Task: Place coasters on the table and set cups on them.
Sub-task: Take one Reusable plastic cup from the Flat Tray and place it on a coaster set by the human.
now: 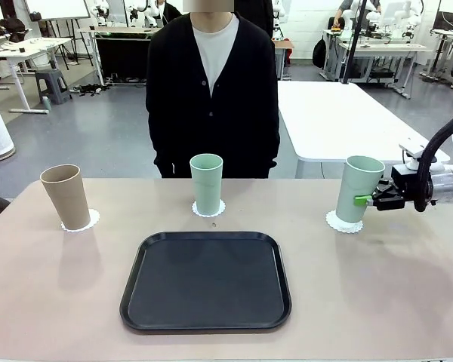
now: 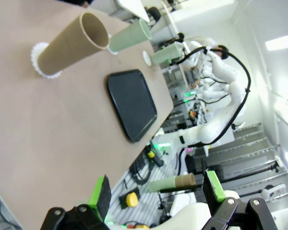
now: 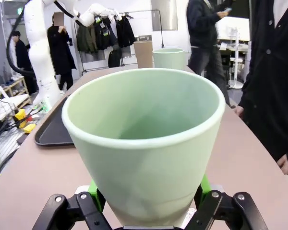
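**Three cups at doilies, the right one clamped by the right gripper**

The right-hand mint cup point(image 1: 359, 188) is held at its coaster point(image 1: 343, 222) near the table's right edge; the doily's scalloped rim shows at the cup's base, mostly on its left side; the right gripper point(image 1: 365, 200) reaches in from the right and its green pads are pinched against the cup's lower wall, one pad point(image 1: 362, 200) showing on the near side; from the right wrist view the same cup point(image 3: 146, 143) sits squarely between the two fingers, open mouth toward the camera.

The middle mint cup point(image 1: 207, 184) stands upright on its coaster point(image 1: 209, 210) at the far centre of the table point(image 1: 377, 302), just in front of the person point(image 1: 211, 83) in a black cardigan standing at the far side; the brown cup point(image 1: 66, 196) stands on its coaster point(image 1: 81, 221) toward the left, leaning slightly outward by its taper; the three cups are well apart from one another.

A black tray point(image 1: 206, 280) lies on the near centre of the table; a white table point(image 1: 340, 121) stands behind on the right.

The left gripper point(image 2: 156, 191) hangs off the table's edge, fingers spread wide with nothing between them.
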